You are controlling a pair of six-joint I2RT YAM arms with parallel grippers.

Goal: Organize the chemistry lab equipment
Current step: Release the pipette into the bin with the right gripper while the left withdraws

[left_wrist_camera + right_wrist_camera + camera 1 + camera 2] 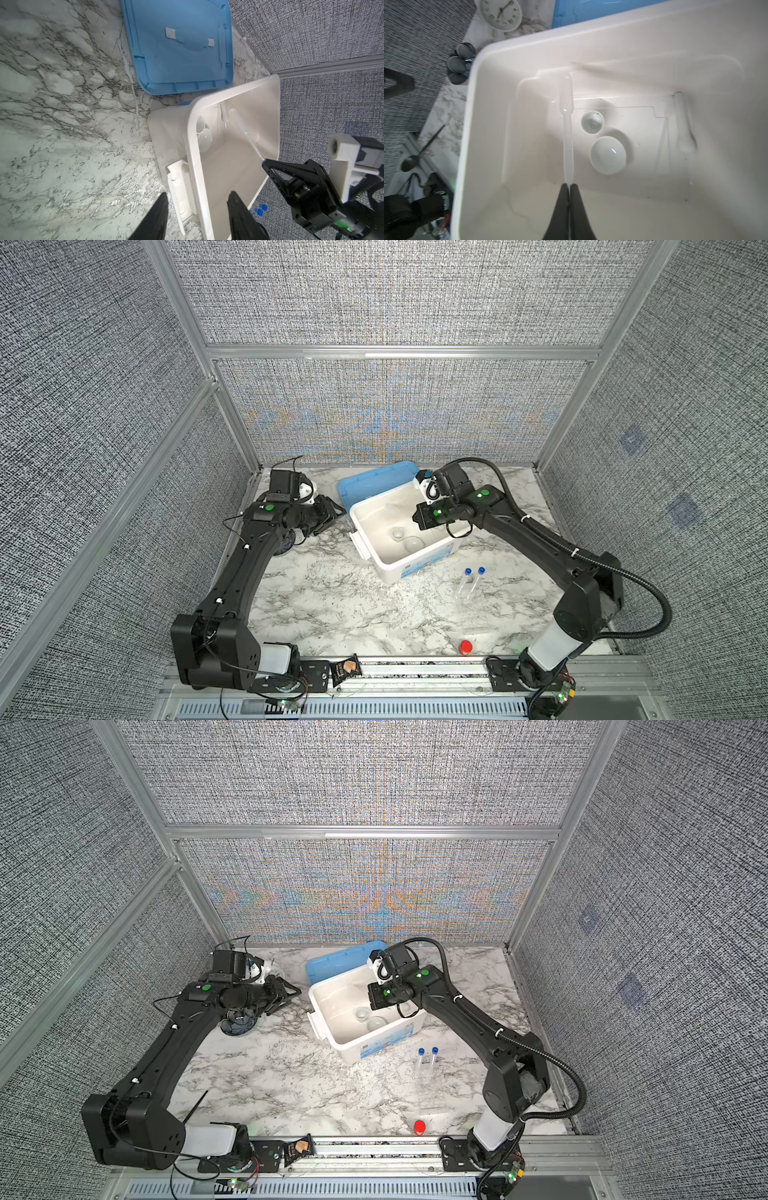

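Unlike the top views, my right wrist view shows my right end effector pinching a pipette, arm reaching over the box. My left end effector stands apart.

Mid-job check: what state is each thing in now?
Bin: open.
Blue lid: off, flat on table.
Right tool: shut on pipette.
Left tool: open, empty.
Pipette: held by stem, bulb inside bin.
Small dish: upright in bin.
Large dish: upright in bin.
Pestle: lying in bin.
Blue-capped tubes: capped, on table outside bin.
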